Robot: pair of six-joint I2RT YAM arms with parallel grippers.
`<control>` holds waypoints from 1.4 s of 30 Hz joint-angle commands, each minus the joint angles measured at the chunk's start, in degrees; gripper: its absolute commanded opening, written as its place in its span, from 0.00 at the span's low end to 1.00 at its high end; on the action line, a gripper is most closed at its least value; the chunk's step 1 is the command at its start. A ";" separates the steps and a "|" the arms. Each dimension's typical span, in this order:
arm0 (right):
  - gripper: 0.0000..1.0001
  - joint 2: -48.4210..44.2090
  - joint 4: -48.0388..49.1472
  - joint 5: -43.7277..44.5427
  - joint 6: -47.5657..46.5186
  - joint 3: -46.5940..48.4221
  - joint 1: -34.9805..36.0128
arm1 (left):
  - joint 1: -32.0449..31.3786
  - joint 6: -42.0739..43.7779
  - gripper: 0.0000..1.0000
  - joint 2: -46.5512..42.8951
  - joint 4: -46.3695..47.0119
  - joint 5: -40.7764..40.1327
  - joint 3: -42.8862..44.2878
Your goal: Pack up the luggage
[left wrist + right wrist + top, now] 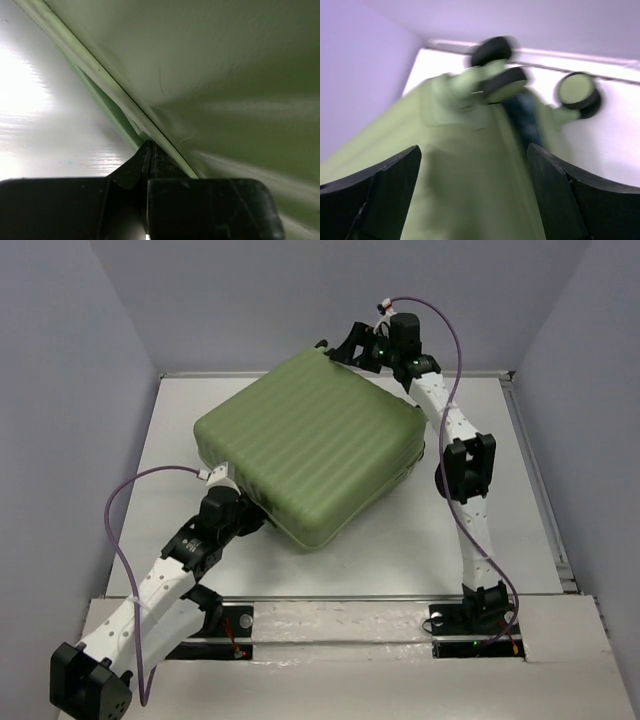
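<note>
The luggage [310,445], a light-green ribbed hard-shell suitcase, lies flat with its lid down in the middle of the table. My left gripper [250,512] is at its near-left edge. In the left wrist view the fingers are shut, and the gripper's tips [148,146] touch the seam between the two shells [225,65]; nothing shows between them. My right gripper [362,348] is at the far corner, open [474,147], its fingers spread over the luggage's wheel end [470,190]. Black-and-green wheels [577,92] and a strip of blue lining [522,112] show there, blurred.
The white table [450,540] is walled by grey panels at the left, back and right. A metal rail [540,490] runs along the right side. The left arm's purple cable [120,510] loops over the near-left table area.
</note>
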 commanded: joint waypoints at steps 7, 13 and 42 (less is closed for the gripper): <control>0.69 -32.54 -3.76 2.76 -11.44 -15.10 1.99 | -2.24 0.10 0.06 2.07 4.92 -3.85 7.46; 0.07 -66.31 13.16 17.20 -8.49 -70.80 1.99 | -2.07 4.05 0.06 5.75 7.56 -7.70 11.58; 0.07 -71.74 19.44 22.73 -3.54 -103.30 0.94 | 31.24 14.43 0.64 49.59 2.22 9.69 57.36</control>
